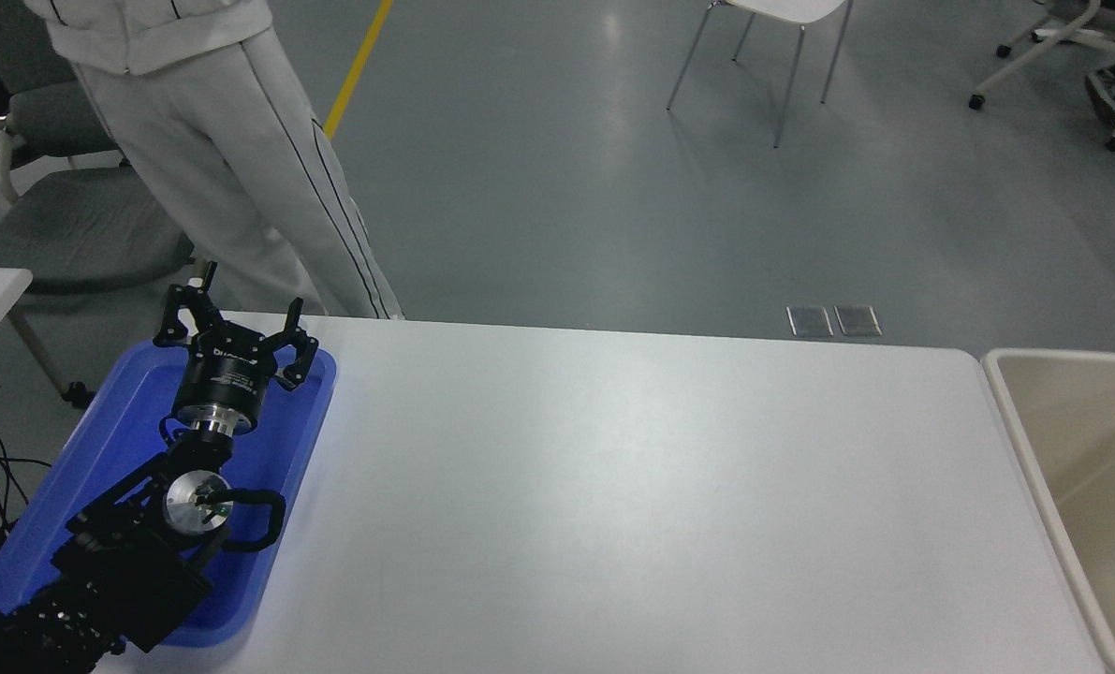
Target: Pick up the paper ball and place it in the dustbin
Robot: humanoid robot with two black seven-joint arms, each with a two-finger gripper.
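Note:
The cream-beige dustbin (1025,440) stands against the table's right end, only its left part inside the picture. The paper ball is out of view. No part of my right arm or its gripper shows in the head view. My left gripper (234,323) is parked at the lower left over the blue tray, its fingers spread open with nothing between them.
A shallow blue tray (112,440) lies at the table's left end under my left arm. A person in white trousers (239,168) stands beyond the far left corner. Grey office chairs (70,225) stand at the left, a white chair (772,37) far behind.

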